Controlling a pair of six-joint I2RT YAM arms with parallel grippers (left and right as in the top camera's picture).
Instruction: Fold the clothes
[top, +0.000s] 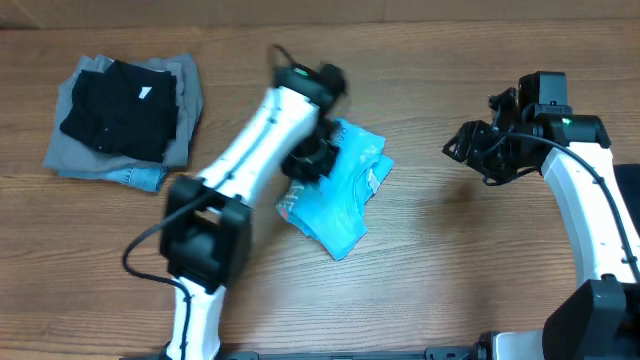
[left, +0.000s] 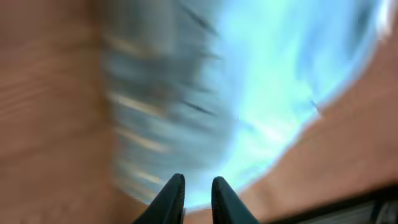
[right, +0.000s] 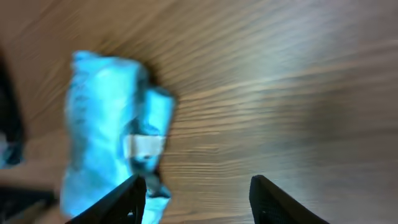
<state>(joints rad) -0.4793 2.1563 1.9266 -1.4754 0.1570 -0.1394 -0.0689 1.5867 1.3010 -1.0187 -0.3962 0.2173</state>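
The sky-blue shirt lies in a rumpled, partly folded bundle at the table's middle. My left gripper hangs just over its upper left edge. In the blurred left wrist view its fingers are almost together with nothing between them, and the blue shirt fills the view beyond. My right gripper is open and empty over bare wood to the right of the shirt. In the right wrist view its fingers are wide apart, and the shirt with its white label lies at the left.
A folded stack sits at the far left: a black garment on top of a grey one, with denim showing at the bottom edge. The wooden table shows bare between the shirt and the right arm.
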